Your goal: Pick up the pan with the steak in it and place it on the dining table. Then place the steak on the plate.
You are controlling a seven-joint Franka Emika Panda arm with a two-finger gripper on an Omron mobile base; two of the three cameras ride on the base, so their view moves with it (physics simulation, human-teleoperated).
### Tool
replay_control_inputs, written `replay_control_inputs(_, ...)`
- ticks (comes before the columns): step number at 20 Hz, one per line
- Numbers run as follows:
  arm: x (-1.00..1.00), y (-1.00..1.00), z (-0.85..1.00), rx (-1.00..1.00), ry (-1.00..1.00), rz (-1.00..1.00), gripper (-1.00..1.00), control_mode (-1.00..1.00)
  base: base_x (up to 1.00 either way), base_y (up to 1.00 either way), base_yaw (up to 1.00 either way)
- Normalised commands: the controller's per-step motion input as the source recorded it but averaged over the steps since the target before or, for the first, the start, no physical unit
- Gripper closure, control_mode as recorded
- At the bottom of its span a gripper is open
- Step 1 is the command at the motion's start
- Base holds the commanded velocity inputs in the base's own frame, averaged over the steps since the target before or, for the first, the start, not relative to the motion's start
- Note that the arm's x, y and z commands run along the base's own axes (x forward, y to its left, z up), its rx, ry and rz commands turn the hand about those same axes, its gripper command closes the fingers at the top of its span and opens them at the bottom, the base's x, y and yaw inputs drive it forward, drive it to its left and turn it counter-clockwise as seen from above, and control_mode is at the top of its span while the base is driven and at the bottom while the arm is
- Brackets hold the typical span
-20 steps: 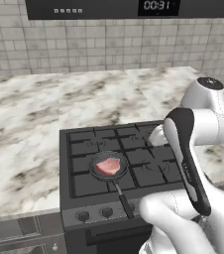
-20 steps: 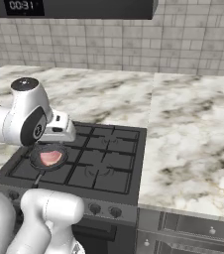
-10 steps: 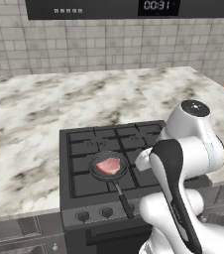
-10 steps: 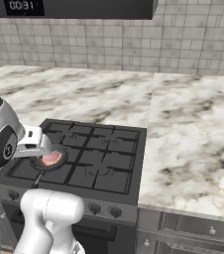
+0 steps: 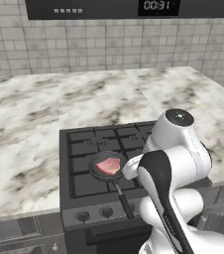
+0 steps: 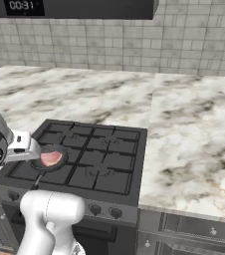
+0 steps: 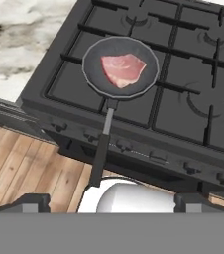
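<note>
The pan point(image 7: 120, 68) sits on the front left burner of the black stove point(image 7: 193, 99), with its long handle point(image 7: 101, 149) reaching out past the stove's front edge, over the row of knobs point(image 5: 106, 212). The steak point(image 7: 123, 69) lies flat inside the pan, a little off centre, pink-red with a paler edge. In the left base view the pan point(image 5: 107, 166) shows just beside the robot's white forearm, and the steak point(image 5: 107, 166) rests in it; in the right base view the pan point(image 6: 50, 158) is near the stove's left front corner with the steak point(image 6: 51, 158) inside. The stove is set into a marble counter point(image 6: 194, 144) that runs along a tiled wall point(image 5: 109, 47). The gripper point(image 7: 111, 201) hangs in front of and above the stove, well apart from the pan; its fingers point(image 7: 32, 202) stand spread wide at the bottom of the hand view and hold nothing. A wooden floor point(image 7: 25, 173) shows below the stove front
</note>
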Motion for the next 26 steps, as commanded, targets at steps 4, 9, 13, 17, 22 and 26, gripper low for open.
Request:
replay_control_inputs(4, -0.01, 0.04, -0.15, 0.01, 0.0, 0.0, -1.0, -1.0, 0.0, 0.0, 0.0)
replay_control_inputs(9, 0.0, 0.01, -0.35, 0.01, 0.02, 0.01, -1.0, -1.0, 0.0, 0.0, 0.0)
replay_control_inputs(13, 0.0, 0.02, -0.42, 0.02, 0.03, 0.01, -1.0, -1.0, 0.0, 0.0, 0.0)
replay_control_inputs(17, 0.0, 0.06, -0.48, 0.02, 0.05, 0.0, -1.0, -1.0, 0.0, 0.0, 0.0)
replay_control_inputs(22, 0.0, 0.02, -0.58, 0.01, 0.02, 0.0, -1.0, -1.0, 0.0, 0.0, 0.0)
replay_control_inputs(26, -0.01, 0.0, -0.62, 0.01, 0.0, 0.0, -1.0, -1.0, 0.0, 0.0, 0.0)
